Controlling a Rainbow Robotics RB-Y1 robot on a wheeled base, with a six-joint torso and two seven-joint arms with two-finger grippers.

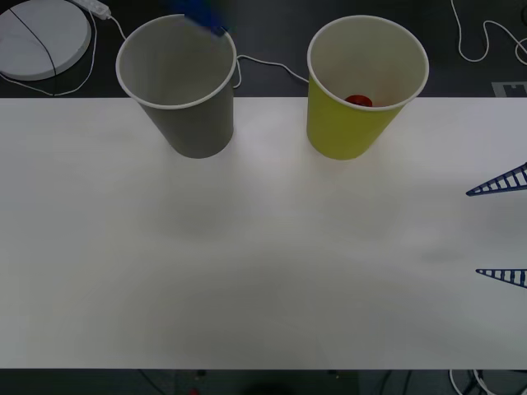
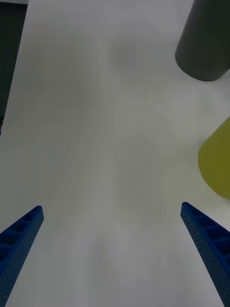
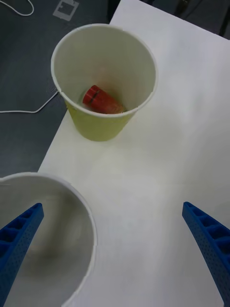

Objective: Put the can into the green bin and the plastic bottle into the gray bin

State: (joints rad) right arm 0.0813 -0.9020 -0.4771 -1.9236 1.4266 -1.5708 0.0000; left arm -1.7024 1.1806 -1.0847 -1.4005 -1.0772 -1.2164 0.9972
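Already the small metal can [image 3: 102, 100], red at its lower part and orange-gold above, lay tipped on its side at the bottom of the large yellow-green paper cup [image 1: 350, 132], the green bin. In the front view we saw only a red patch of it just below the near inner rim of that cup, in the upper right-centre of the frame.

The large gray paper cup [image 1: 193, 123], the gray bin, stood upright in the upper left-centre of the front frame, well apart from the green one, both close to the far edge of the white table [image 1: 247, 263]. We could make out nothing inside the gray bin; its pale inside looked bare where we could see it.

Our left gripper [image 3: 112, 254] hovered above the gray bin's rim, and its blue ribbed fingers [image 3: 19, 240] stood wide apart and held nothing. In the front view a bit of blue showed at the top of the frame, just over the far rim of the gray cup.

Our right gripper [image 1: 501, 229] sat at the right edge of the front frame, above bare table, also spread wide and empty.

Beyond the table, on the dark floor in the upper left corner, lay a round white disc [image 1: 41, 37] and white cables [image 1: 486, 37].
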